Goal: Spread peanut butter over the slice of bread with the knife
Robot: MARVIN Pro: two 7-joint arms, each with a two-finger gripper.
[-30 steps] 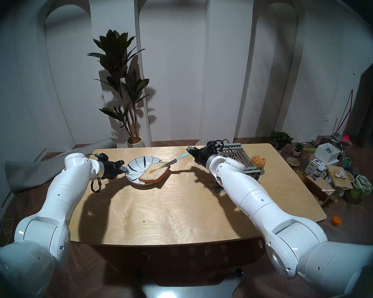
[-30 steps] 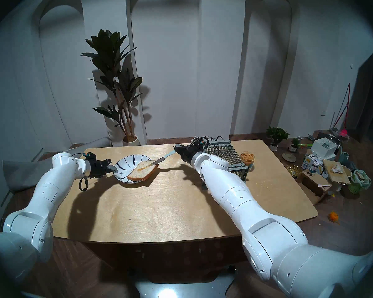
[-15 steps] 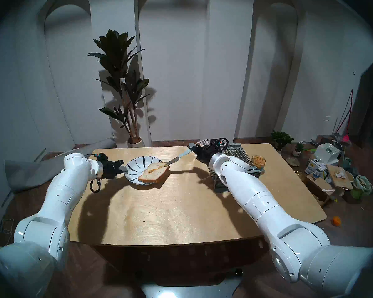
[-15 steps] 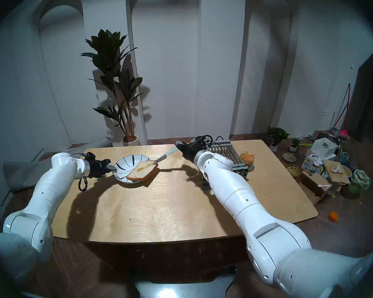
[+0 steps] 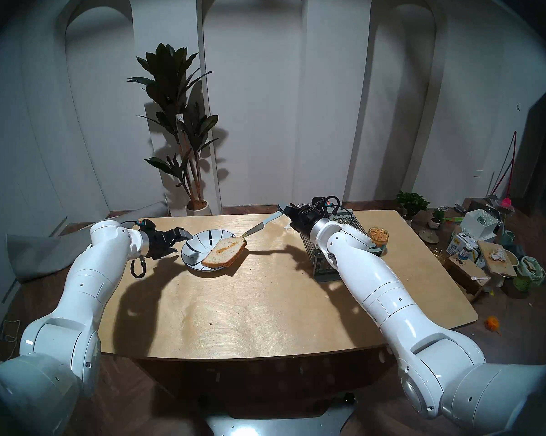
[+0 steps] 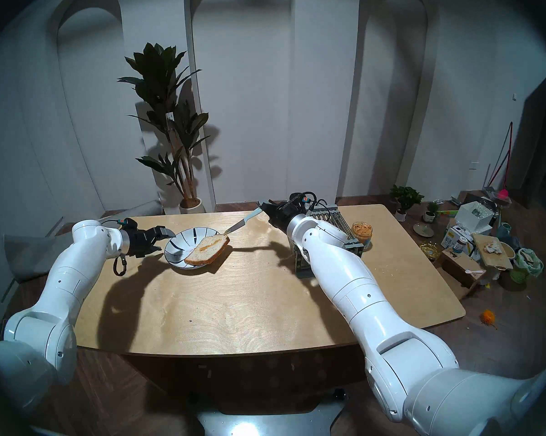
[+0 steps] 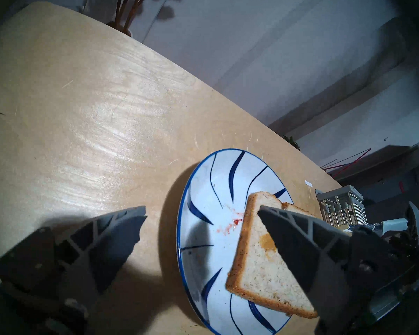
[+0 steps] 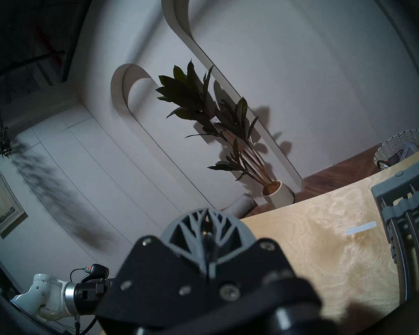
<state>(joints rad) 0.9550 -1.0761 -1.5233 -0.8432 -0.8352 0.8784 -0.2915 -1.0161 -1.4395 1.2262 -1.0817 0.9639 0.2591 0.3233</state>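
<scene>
Head views show the right claw [image 5: 285, 212] clamped on the pale handle of the knife [image 5: 259, 227], the blade slanting down left so its tip sits at the far right corner of the bread [image 5: 224, 252], touching it or just above; I cannot tell which. Left of the plate [image 5: 192, 250], the left claw [image 5: 178, 241] stands wide open, holding nothing, just beside the rim. The slice lies tilted over the plate's right side. A tan streak of peanut butter [image 5: 225, 247] runs down its middle; the near half and edges look bare. Judging by that, spreading is only partly done. More paste waits in the tub [image 5: 378, 236], far right beside the rack [image 5: 344, 222].
</scene>
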